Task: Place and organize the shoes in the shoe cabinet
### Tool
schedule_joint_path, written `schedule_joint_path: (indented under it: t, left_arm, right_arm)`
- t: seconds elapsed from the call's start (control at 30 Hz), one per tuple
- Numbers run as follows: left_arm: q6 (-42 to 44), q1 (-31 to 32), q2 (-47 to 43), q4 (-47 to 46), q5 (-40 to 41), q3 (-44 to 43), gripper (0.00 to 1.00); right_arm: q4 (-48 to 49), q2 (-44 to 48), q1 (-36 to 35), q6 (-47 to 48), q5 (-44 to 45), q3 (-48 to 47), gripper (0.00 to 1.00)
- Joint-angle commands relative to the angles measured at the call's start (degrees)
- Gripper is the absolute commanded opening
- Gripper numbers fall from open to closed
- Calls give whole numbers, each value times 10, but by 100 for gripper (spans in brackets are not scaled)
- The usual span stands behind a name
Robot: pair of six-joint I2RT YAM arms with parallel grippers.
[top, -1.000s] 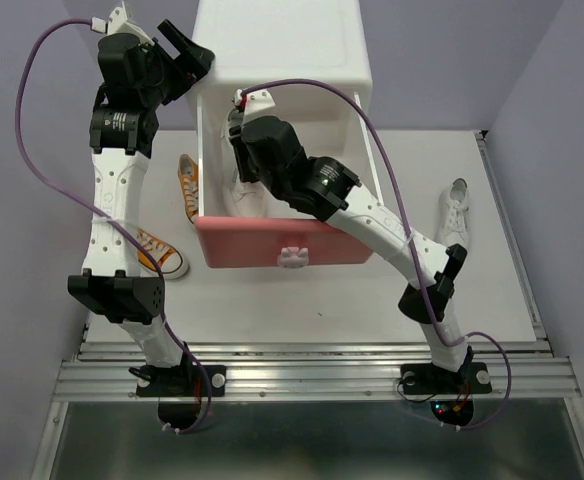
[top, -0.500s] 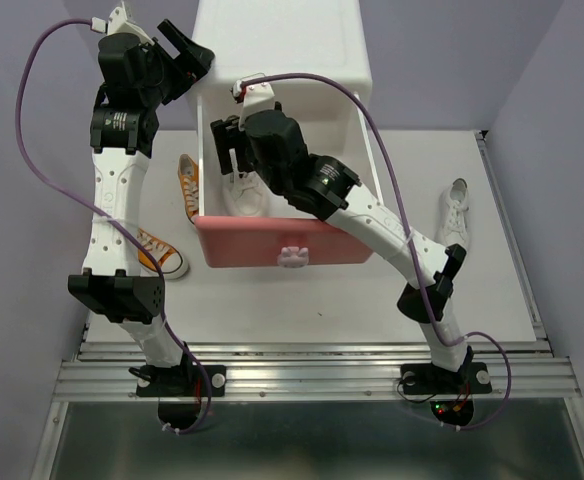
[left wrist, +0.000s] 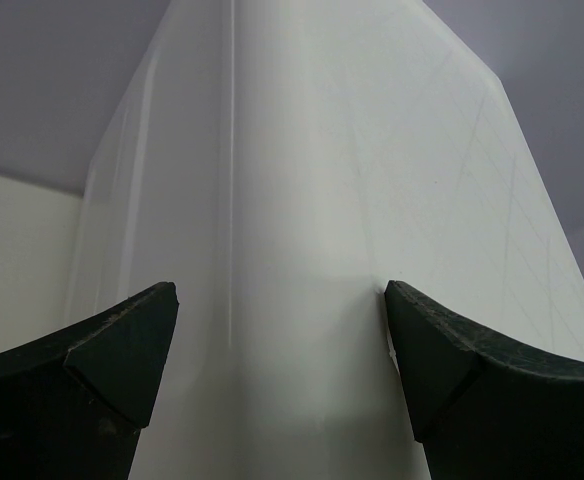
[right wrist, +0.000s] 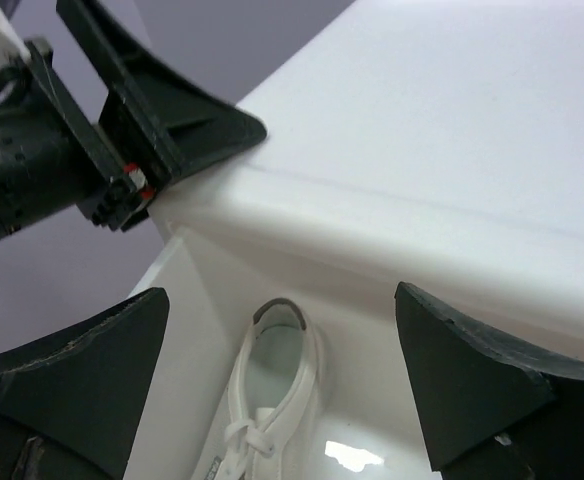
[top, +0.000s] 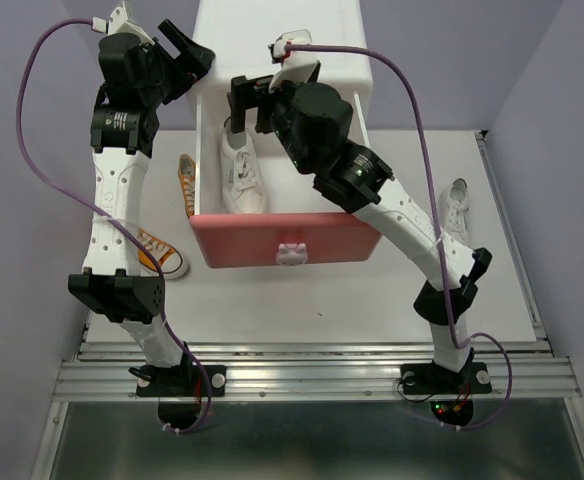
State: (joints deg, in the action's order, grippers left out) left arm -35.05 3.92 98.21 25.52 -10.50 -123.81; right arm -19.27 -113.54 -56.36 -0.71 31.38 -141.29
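I get bright, even light from overhead; shadows on the table (top: 502, 300) are soft. The shoe cabinet (left wrist: 322, 200) nearly washes out in my wrist views, and the close fingertips (right wrist: 62, 380) look sharp.

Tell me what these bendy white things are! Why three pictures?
They are two robot arms with pincher hands. One picture looks down from above; the other two come from cameras on each wrist. On the table stands a shoe cabinet with its pink drawer pulled out, a white shoe inside. Two orange shoes lie left of it, the other white shoe right. The left gripper, open, sits at the cabinet's corner; the right gripper hangs open over the drawer. Nothing is held.
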Motion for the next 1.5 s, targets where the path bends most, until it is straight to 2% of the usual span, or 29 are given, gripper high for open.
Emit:
schedule_joint_path:
  t: [0.0, 0.17, 0.3, 0.4, 0.43, 0.5, 0.53, 0.6, 0.63, 0.7, 0.73, 0.77, 0.8, 0.93, 1.1, 1.47]
  left_arm:
    - [49, -13, 39, 135, 57, 37, 94]
    - [48, -13, 34, 135, 56, 49, 94]
    - [51, -13, 28, 130, 56, 57, 94]
    - [53, -13, 27, 129, 57, 56, 94]
    - [53, -13, 27, 129, 55, 57, 94]
    - [51, -13, 26, 129, 52, 57, 94]
    - [51, -13, 25, 131, 52, 57, 94]
    - [53, -13, 22, 132, 52, 57, 94]
    - [53, -13, 21, 132, 53, 58, 94]
    - [54, -13, 18, 132, 53, 59, 94]
    - [55, -13, 18, 132, 54, 59, 94]
    - [56, -13, 17, 132, 52, 62, 94]
    - [56, -13, 15, 132, 53, 64, 94]
    - [54, -13, 8, 125, 51, 73, 94]
    - [58, -13, 1, 125, 66, 74, 94]
    - [65, -13, 4, 118, 65, 74, 94]
  right_arm:
    - [63, 53, 34, 12, 32, -41, 100]
    - [64, 106, 102, 16, 80, -12, 100]
    - [62, 179, 178, 15, 128, 78, 100]
    - [25, 230, 251, -20, 141, 144, 100]
    - [-20, 245, 273, -33, 136, 161, 100]
    - [-77, 252, 341, -63, 107, 171, 100]
    - [-150, 250, 370, -83, 93, 168, 100]
    - [-219, 249, 432, -148, 41, 161, 100]
    - [-260, 249, 497, -159, -35, 172, 100]
    - [-325, 237, 574, -177, -141, 196, 100]
    - [-348, 228, 574, -179, -166, 201, 100]
    - [-368, 218, 609, -179, -190, 206, 100]
    - [-396, 201, 620, -179, -201, 224, 100]
    - [-398, 186, 643, -141, -242, 296, 100]
    - [-399, 159, 712, -163, -305, 360, 100]
    - [-355, 83, 718, -120, -308, 433, 100]
